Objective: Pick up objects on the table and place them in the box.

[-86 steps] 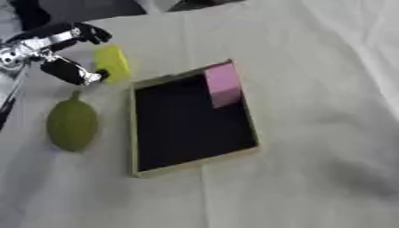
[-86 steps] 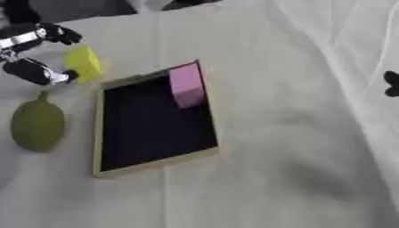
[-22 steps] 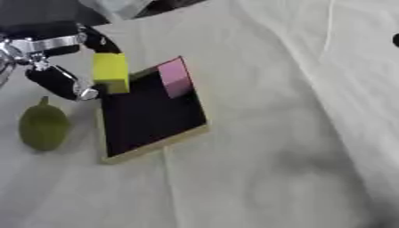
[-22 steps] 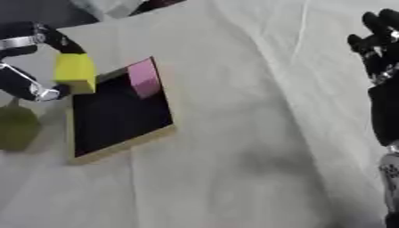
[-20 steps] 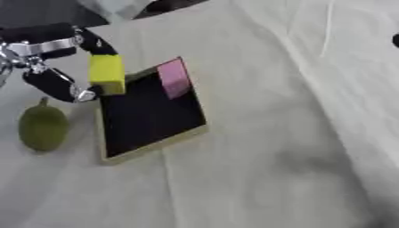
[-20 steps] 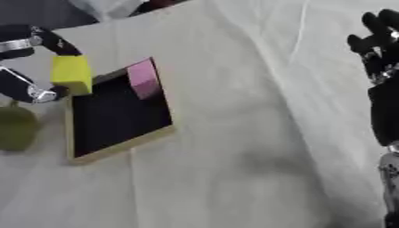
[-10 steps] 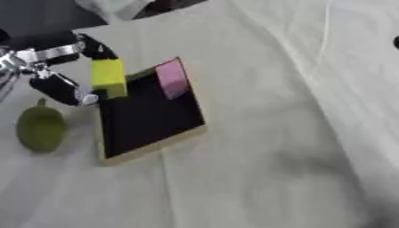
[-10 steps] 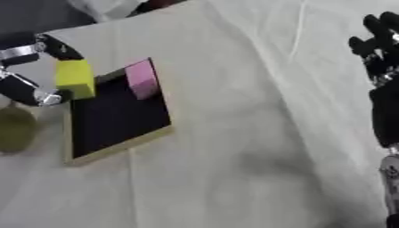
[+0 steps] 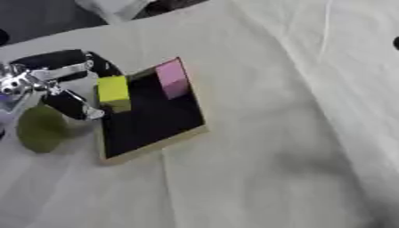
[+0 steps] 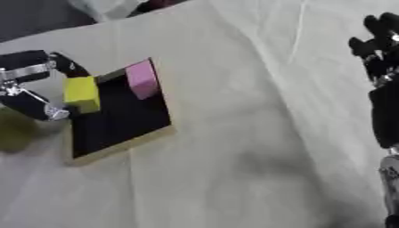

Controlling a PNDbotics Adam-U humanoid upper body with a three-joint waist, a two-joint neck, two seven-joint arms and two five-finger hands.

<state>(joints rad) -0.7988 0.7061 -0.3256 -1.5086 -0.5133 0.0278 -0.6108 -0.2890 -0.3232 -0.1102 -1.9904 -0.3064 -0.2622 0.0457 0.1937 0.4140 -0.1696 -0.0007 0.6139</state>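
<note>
The left robot hand (image 9: 54,87) comes in from the left edge of the frame, silver and black, its fingers and thumb curled round a yellow block (image 9: 114,91) and pinching it. The block sits over the left rim of the box (image 9: 152,149), a shallow tray with a pale wooden edge and a dark floor, lying askew just left of centre. Inside it, up in the top corner, a pink block (image 9: 172,79) leans against the wall. Whether the yellow block touches the box floor cannot be told from here.

Just left of the box, low under the hand, a green rounded fruit (image 9: 40,128) lies on the bench (image 9: 265,147). The bench is covered in a cream cloth, creased in long folds across the upper right of the frame, with a soft shadow patch right of centre. Beyond the far edge, upper left, the room goes dark grey, with something white bunched at the top.

Over at the right edge in the right eye view, the right robot hand (image 10: 380,58) stands idle, black fingers straight and pointing up.
</note>
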